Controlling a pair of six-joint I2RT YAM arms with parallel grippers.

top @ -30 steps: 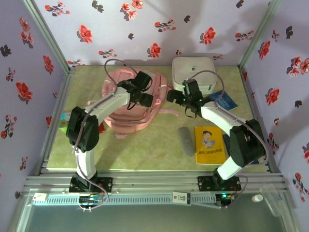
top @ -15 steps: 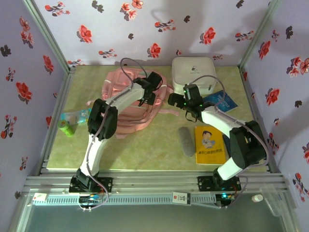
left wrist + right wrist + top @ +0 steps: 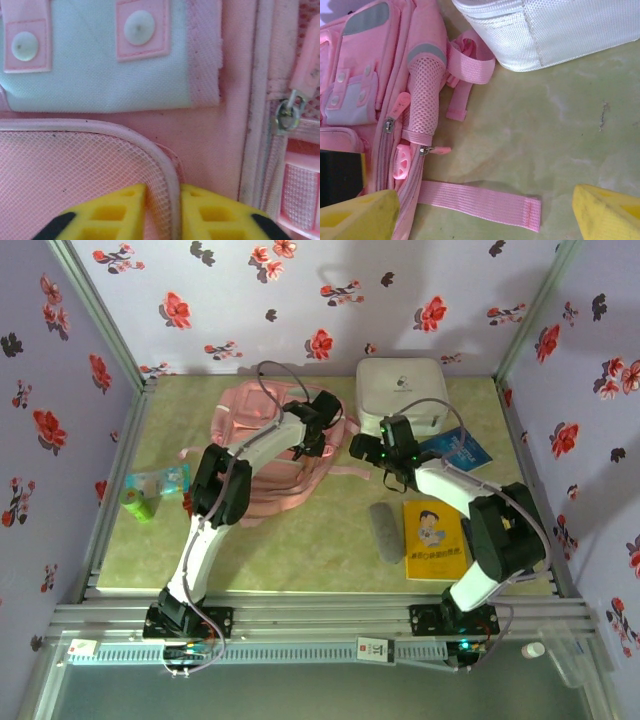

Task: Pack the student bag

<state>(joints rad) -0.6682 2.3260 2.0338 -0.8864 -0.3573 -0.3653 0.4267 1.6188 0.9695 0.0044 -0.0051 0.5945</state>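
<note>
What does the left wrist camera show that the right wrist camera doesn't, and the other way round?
Left wrist, not right wrist: a close-up of the left gripper closed on the piped rim of a mesh pocket.
Right wrist, not left wrist: the white case, the green table, a loose pink strap and the right gripper, wide open.
Both: the pink student bag, its pale pocket with two snaps, and a zip pull.

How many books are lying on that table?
2. A yellow book lies near the right front; a blue book peeks out beside the white case. Others may be hidden under the bag.
</note>
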